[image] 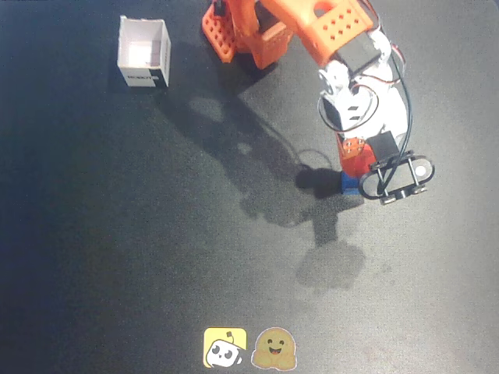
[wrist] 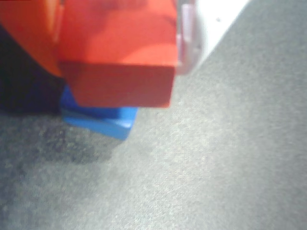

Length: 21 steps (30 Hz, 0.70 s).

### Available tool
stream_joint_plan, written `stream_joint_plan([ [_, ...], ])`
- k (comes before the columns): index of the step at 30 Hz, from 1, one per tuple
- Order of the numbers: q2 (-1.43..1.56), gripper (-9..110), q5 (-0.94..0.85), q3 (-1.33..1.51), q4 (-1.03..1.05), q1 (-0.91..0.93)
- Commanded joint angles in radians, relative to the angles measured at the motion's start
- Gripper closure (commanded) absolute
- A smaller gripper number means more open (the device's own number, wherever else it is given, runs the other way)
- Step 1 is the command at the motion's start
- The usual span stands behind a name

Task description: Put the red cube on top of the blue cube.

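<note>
In the wrist view the red cube (wrist: 120,72) fills the upper left, held between an orange finger (wrist: 29,33) on its left and a pale finger (wrist: 188,43) on its right. My gripper (wrist: 120,57) is shut on it. Directly beneath, the blue cube (wrist: 103,120) pokes out under the red cube's lower edge; whether the two touch I cannot tell. In the overhead view my gripper (image: 357,167) is at the right of the mat, the red cube (image: 357,165) is mostly hidden in it, and a corner of the blue cube (image: 350,185) shows below.
A white open-topped box (image: 144,53) stands at the upper left of the dark mat (image: 156,257). The arm's orange base (image: 234,31) is at the top centre. Two stickers, yellow (image: 224,347) and brown (image: 274,349), lie at the bottom edge.
</note>
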Motion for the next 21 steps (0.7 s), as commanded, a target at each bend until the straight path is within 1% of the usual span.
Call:
stream_joint_plan([
  [1,-0.005,93,-0.064,-0.002,-0.038,-0.006],
  [6,0.003,93,-0.110,0.018,-0.048,0.005],
  [8,0.012,93,-0.103,0.020,-0.040,0.006],
  [17,0.077,93,0.081,0.074,-0.037,0.017],
  [21,0.086,93,0.115,0.080,-0.037,0.017],
])
